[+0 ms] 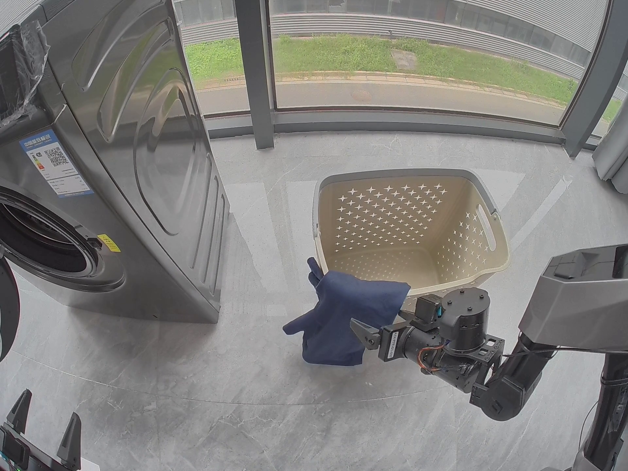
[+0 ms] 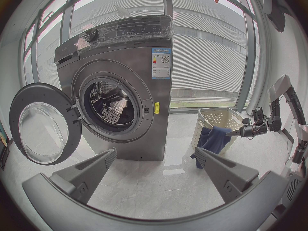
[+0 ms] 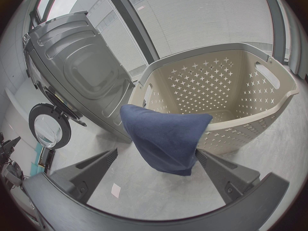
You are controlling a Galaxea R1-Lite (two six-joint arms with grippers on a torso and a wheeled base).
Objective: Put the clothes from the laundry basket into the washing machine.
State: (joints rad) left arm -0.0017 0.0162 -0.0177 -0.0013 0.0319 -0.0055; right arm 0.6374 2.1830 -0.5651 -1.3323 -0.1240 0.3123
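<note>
A dark blue cloth (image 1: 343, 318) (image 3: 163, 135) hangs over the near left corner of the beige laundry basket (image 1: 392, 174) (image 3: 243, 119), drooping outside toward the floor. The basket's inside looks bare. My right gripper (image 1: 366, 338) (image 3: 156, 153) is level with the cloth and right in front of it, open, fingers wide on either side. To the left stands the grey washing machine (image 1: 131, 165) with its round door (image 2: 41, 125) swung open and the drum (image 2: 110, 105) showing. My left gripper (image 2: 154, 154) (image 1: 42, 426) is low, facing the machine, open and holding nothing.
A window wall with a grey pillar (image 1: 252, 53) runs behind the basket. Bare floor (image 1: 261, 394) stretches from the basket to the machine's front. A small white scrap (image 3: 115, 190) lies on the floor. A curtain (image 1: 615, 152) hangs at the far right.
</note>
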